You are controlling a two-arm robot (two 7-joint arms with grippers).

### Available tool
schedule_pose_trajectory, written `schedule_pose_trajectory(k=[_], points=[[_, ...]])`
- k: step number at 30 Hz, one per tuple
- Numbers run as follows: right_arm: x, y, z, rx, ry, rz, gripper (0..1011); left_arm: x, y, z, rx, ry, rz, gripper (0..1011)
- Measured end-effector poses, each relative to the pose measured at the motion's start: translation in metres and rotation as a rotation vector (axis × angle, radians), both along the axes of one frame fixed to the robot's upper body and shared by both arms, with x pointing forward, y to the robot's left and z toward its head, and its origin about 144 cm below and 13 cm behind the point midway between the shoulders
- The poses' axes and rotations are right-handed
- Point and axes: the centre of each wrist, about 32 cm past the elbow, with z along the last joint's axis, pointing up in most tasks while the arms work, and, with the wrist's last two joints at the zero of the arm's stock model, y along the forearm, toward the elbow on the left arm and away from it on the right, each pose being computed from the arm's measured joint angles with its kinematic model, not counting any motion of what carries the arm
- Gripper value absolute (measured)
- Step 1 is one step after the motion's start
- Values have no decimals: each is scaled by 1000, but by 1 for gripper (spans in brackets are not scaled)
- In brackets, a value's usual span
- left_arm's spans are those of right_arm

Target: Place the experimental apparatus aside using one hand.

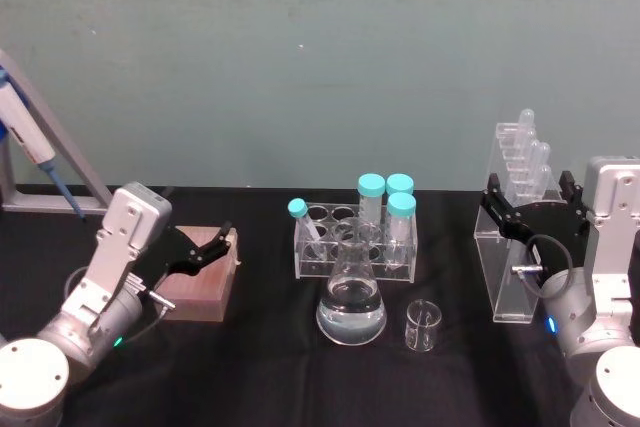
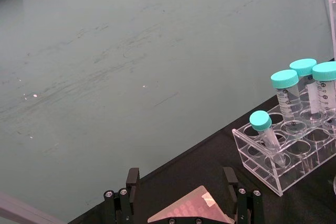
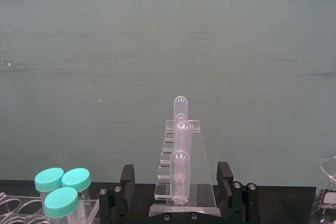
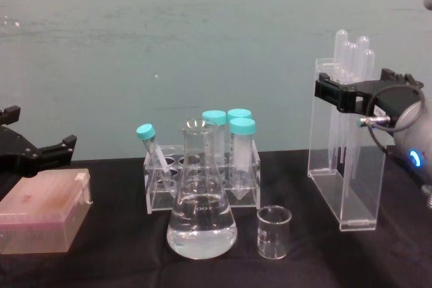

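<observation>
Head view showed the left claw (image 1: 200, 252) released, its fingers spread above a pinkish box (image 1: 205, 292) on the left side of the black worktop (image 1: 270, 367). At centre stood a clear tube rack (image 1: 400, 257) with teal-capped tubes (image 1: 372, 197). Just in front of it was the conical flask (image 1: 351, 307), holding clear liquid, with the small glass beaker (image 1: 423, 325) just to its right. Farther right, the tall acrylic pipette stand (image 1: 510, 267) stood upright. The right claw (image 1: 532, 202) straddled its upper part, fingers spread on either side, unclenched.
</observation>
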Motion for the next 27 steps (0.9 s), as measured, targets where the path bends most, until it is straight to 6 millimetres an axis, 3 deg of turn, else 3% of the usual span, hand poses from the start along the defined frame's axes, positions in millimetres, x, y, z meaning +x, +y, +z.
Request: schedule_pose_trajectory(k=[27], points=[[1, 0, 0, 12, 4, 8, 1000, 0, 0, 0, 0, 0, 0, 1000]])
